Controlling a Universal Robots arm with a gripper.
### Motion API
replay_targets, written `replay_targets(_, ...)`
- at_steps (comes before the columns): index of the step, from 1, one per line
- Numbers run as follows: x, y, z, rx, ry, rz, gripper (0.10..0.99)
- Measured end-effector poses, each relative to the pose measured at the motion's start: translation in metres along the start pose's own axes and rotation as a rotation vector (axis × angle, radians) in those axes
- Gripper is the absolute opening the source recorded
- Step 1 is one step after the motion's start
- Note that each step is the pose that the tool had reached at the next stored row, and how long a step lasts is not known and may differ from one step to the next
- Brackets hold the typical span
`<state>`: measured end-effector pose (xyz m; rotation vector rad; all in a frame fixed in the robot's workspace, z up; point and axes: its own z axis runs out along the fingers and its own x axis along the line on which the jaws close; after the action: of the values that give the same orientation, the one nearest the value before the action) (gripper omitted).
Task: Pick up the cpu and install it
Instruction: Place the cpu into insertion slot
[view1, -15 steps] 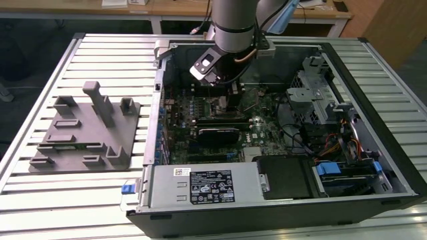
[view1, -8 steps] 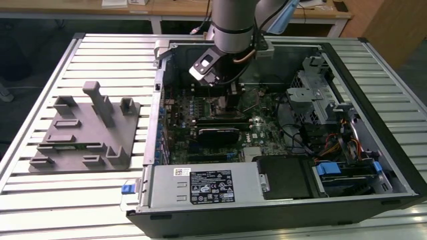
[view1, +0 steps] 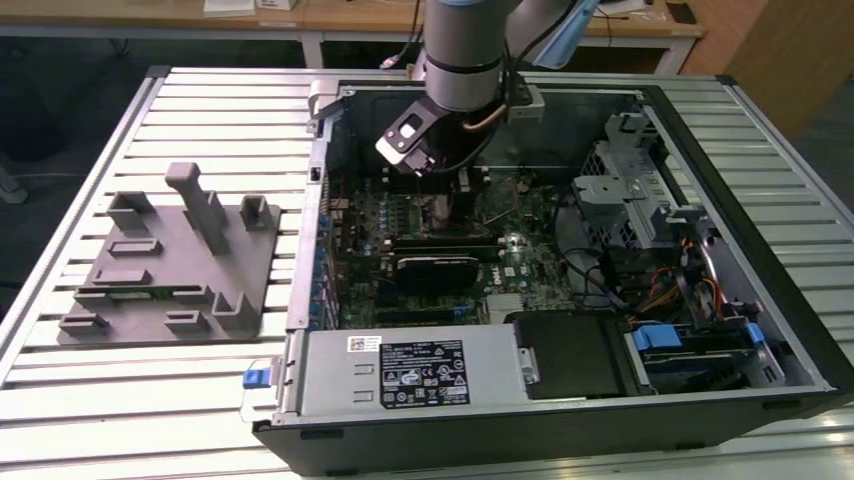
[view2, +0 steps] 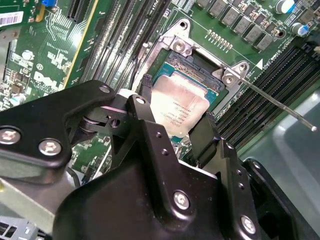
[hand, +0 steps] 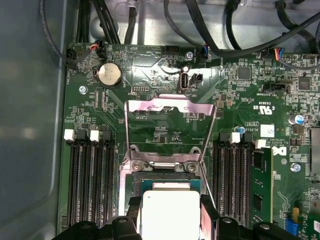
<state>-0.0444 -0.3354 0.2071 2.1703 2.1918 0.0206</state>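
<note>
Into the open case (view1: 534, 440) we go: the arm (view1: 461, 60) reaches down over the motherboard (view1: 400, 215), toward the case's far wall in the exterior view. The grey tray (view1: 160, 270) sits back on the table (view1: 214, 110), well apart from the action.

Close in now, second wrist view. The gripper (view2: 177, 114) has the cpu (view2: 182, 102), silver top plate up and lying flat. The fingers (view2: 206, 134) are drawn in narrow and press on two opposite edges of the chip, one each side. The other two edges are free. I read that as a firm pinch, not a loose bracket.

And where is the chip? Right over the socket (view2: 195, 65), edges running square with the socket's frame. One corner of the socket's dark bed peeks out beyond the chip's far edge. I cannot tell whether the chip is touching down or hanging just above.

In the first wrist view the load plate (hand: 160, 106) is swung wide open, tilted up off the board beyond the socket's hinge edge. So nothing stands between chip and seat. The lever (view2: 280, 102) is released too, angling off past the socket's corner. The memory slots (hand: 92, 185) flank the socket, and the fingers sit on those same two sides, close to the slots but clear of them. So the grip axis runs from slot bank to slot bank, and the chip's free edge faces the hinge.
</note>
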Motion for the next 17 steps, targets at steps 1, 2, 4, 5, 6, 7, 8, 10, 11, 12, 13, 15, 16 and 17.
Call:
replay_targets(1, 0.0001, -0.0004, 0.0007, 0.0, -0.0002, 0.002, 0.545)
replay_targets(2, 0.0001, -0.0007, 0.0014, 0.0, -0.0002, 0.006, 0.545)
replay_targets(4, 0.0003, -0.0013, 0.0031, 0.0, -0.0005, 0.011, 0.545)
replay_targets(5, 0.0004, -0.0016, 0.0042, 0.0, -0.0007, 0.014, 0.545)
replay_targets(6, 0.0006, -0.0018, 0.0052, 0.001, -0.0008, 0.016, 0.545)
replay_targets(7, 0.0007, -0.002, 0.0062, 0.001, -0.0009, 0.019, 0.545)
replay_targets(8, 0.0009, -0.0022, 0.0071, 0.001, -0.001, 0.021, 0.545)
replay_targets(10, 0.0013, -0.0027, 0.0086, 0.001, -0.0012, 0.024, 0.545)
replay_targets(11, 0.0015, -0.0028, 0.0094, 0.001, -0.0012, 0.026, 0.545)
replay_targets(12, 0.0017, -0.0029, 0.0103, 0.001, -0.0013, 0.027, 0.545)
replay_targets(13, 0.0018, -0.0029, 0.0112, 0.001, -0.0014, 0.028, 0.545)
replay_targets(15, 0.002, -0.0031, 0.0131, 0.001, -0.0015, 0.029, 0.545)
replay_targets(16, 0.002, -0.0031, 0.0138, 0.001, -0.0014, 0.029, 0.545)
replay_targets(17, 0.0021, -0.0031, 0.0143, 0.001, -0.0014, 0.029, 0.545)
